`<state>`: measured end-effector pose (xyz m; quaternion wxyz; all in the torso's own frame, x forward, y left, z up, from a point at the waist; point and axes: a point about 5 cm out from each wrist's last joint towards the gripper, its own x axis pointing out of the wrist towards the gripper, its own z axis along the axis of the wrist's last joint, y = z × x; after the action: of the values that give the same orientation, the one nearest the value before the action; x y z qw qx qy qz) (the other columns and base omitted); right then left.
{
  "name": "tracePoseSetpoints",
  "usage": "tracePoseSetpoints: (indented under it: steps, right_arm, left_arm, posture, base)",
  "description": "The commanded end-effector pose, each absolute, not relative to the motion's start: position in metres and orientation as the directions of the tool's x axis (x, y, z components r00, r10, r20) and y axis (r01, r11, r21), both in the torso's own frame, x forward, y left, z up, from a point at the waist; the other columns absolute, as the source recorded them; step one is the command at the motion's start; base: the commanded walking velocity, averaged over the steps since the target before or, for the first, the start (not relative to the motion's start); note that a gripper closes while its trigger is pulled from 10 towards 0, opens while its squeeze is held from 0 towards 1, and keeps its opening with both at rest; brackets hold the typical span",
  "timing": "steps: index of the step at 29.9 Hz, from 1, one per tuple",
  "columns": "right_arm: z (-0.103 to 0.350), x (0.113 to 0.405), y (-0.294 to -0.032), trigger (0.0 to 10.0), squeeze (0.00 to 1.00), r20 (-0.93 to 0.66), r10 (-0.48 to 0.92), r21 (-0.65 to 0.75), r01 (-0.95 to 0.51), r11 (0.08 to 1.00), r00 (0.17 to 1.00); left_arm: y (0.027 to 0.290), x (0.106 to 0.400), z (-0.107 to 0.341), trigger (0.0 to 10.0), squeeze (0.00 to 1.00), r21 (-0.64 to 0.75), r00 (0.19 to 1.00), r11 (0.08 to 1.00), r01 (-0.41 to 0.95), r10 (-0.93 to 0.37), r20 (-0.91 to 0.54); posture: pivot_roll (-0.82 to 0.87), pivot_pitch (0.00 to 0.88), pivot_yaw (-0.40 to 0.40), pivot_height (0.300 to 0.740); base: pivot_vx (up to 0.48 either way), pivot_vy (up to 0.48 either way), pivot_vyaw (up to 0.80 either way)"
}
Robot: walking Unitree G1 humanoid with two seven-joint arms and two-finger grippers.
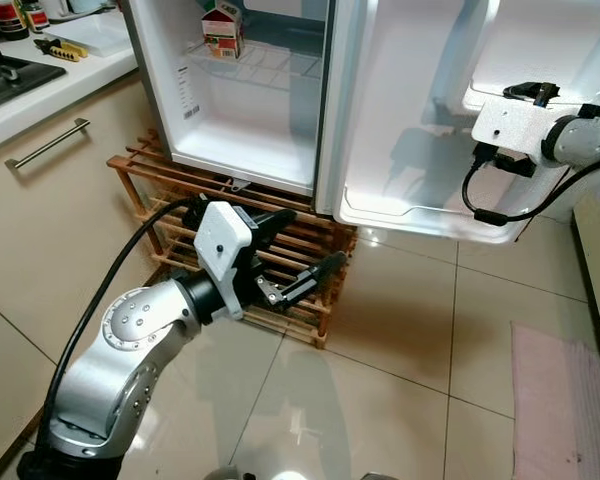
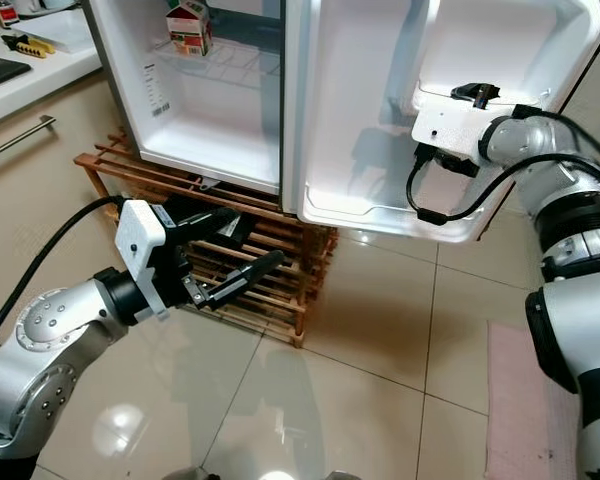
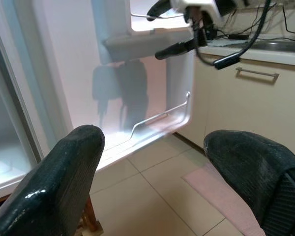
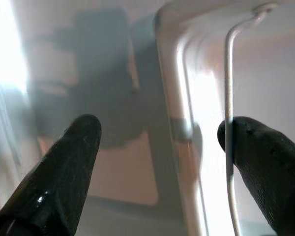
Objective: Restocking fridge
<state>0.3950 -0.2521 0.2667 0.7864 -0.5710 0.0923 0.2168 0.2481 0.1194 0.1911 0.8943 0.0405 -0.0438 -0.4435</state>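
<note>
Tiled floor (image 1: 400,340) lay before the open fridge (image 1: 250,100), a carton (image 1: 222,32) at twelve o'clock; left gripper (image 1: 300,260) fingers apart, right gripper (image 4: 157,147) spread at the door shelf (image 2: 380,215).

the scene was brightly lit from overhead, with glare patches on the glossy floor tiles (image 2: 270,420). the white fridge door (image 1: 420,120) was nearly washed out and carried soft grey shadows of the right arm. the wrist views showed blurred black fingers (image 4: 64,172), with strong glare at one edge.
</note>
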Motion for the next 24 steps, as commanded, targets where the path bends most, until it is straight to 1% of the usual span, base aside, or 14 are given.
tracePoseSetpoints:
  steps: [1,8,9,10,12,13,15,16,17,19,20,21,22,24]
  right_arm:
    - [0.272,0.39,-0.244,10.0,0.0,-0.428,0.343,-0.818,-0.52,0.247,0.836]
    - [0.286,0.362,-0.244,10.0,0.0,-0.479,0.496,-0.741,-0.637,0.214,0.724]
    - [0.286,0.362,-0.244,10.0,0.0,-0.479,0.496,-0.741,-0.637,0.214,0.724]
    - [0.287,0.356,-0.242,10.0,0.0,-0.484,0.522,-0.72,-0.659,0.219,0.702]
    - [0.291,0.341,-0.231,10.0,0.0,-0.432,0.619,-0.674,-0.691,0.261,0.655]
    - [0.291,0.341,-0.231,10.0,0.0,-0.432,0.619,-0.674,-0.691,0.261,0.655]
    - [0.294,0.329,-0.22,10.0,0.0,-0.372,0.691,-0.652,-0.704,0.281,0.62]
    - [0.304,0.317,-0.207,10.0,0.0,-0.264,0.748,-0.665,-0.677,0.317,0.609]
    - [0.304,0.317,-0.207,10.0,0.0,-0.264,0.748,-0.665,-0.677,0.317,0.609]
    - [0.318,0.306,-0.194,10.0,0.0,-0.118,0.789,-0.674,-0.632,0.383,0.603]
    - [0.331,0.298,-0.186,10.0,0.0,0.007,0.802,-0.669,-0.593,0.448,0.597]
    - [0.331,0.298,-0.186,10.0,0.0,0.007,0.802,-0.669,-0.593,0.448,0.597]
    - [0.342,0.288,-0.177,10.0,0.0,0.113,0.805,-0.625,-0.588,0.513,0.583]
    - [0.345,0.285,-0.175,10.0,0.0,0.145,0.804,-0.61,-0.588,0.532,0.577]
  left_arm:
    - [0.122,0.25,0.195,10.0,0.0,0.133,0.597,0.597,0.791,-0.801,0.045]
    - [0.124,0.25,0.194,10.0,0.0,0.134,0.596,0.595,0.792,-0.802,0.037]
    - [0.124,0.25,0.194,10.0,0.0,0.134,0.596,0.595,0.792,-0.802,0.037]
    - [0.124,0.25,0.194,10.0,0.0,0.133,0.595,0.593,0.794,-0.803,0.036]
    - [0.123,0.25,0.194,10.0,0.0,0.131,0.592,0.591,0.796,-0.805,0.036]
    - [0.123,0.25,0.194,10.0,0.0,0.131,0.592,0.591,0.796,-0.805,0.036]
    - [0.123,0.25,0.193,10.0,0.0,0.127,0.593,0.592,0.796,-0.805,0.035]
    - [0.122,0.25,0.193,10.0,0.0,0.125,0.593,0.592,0.796,-0.805,0.033]
    - [0.122,0.25,0.193,10.0,0.0,0.125,0.593,0.592,0.796,-0.805,0.033]
    - [0.122,0.249,0.192,10.0,0.0,0.123,0.592,0.591,0.797,-0.806,0.031]
    - [0.121,0.248,0.192,10.0,0.0,0.123,0.589,0.587,0.8,-0.808,0.028]
    - [0.121,0.248,0.192,10.0,0.0,0.123,0.589,0.587,0.8,-0.808,0.028]
    - [0.12,0.247,0.192,10.0,0.0,0.122,0.588,0.587,0.8,-0.808,0.028]
    - [0.12,0.246,0.192,10.0,0.0,0.12,0.588,0.587,0.801,-0.808,0.029]
  posture:
    - [0.0,0.0,-0.017,0.74]
    - [-0.01,0.0,-0.009,0.74]
    - [-0.01,0.0,-0.009,0.74]
    - [-0.02,0.0,-0.009,0.74]
    - [-0.02,0.006,-0.009,0.74]
    - [-0.02,0.006,-0.009,0.74]
    - [-0.02,0.01,-0.007,0.74]
    - [-0.02,0.021,-0.003,0.74]
    - [-0.02,0.021,-0.003,0.74]
    - [-0.02,0.019,-0.002,0.74]
    - [-0.01,0.021,-0.001,0.74]
    - [-0.01,0.021,-0.001,0.74]
    - [-0.01,0.022,-0.001,0.74]
    - [-0.01,0.022,-0.001,0.74]
  base:
    - [0.0,0.0,0.0]
    - [0.0,0.0,0.0]
    - [0.0,0.0,0.0]
    - [0.0,0.0,0.0]
    - [0.0,0.0,0.0]
    - [0.0,0.0,0.0]
    - [0.0,0.0,0.0]
    - [0.0,0.0,0.0]
    - [0.0,0.0,0.0]
    - [0.0,0.0,0.0]
    - [0.0,0.0,0.0]
    - [0.0,0.0,0.0]
    - [0.0,0.0,0.0]
    - [0.0,0.0,0.0]
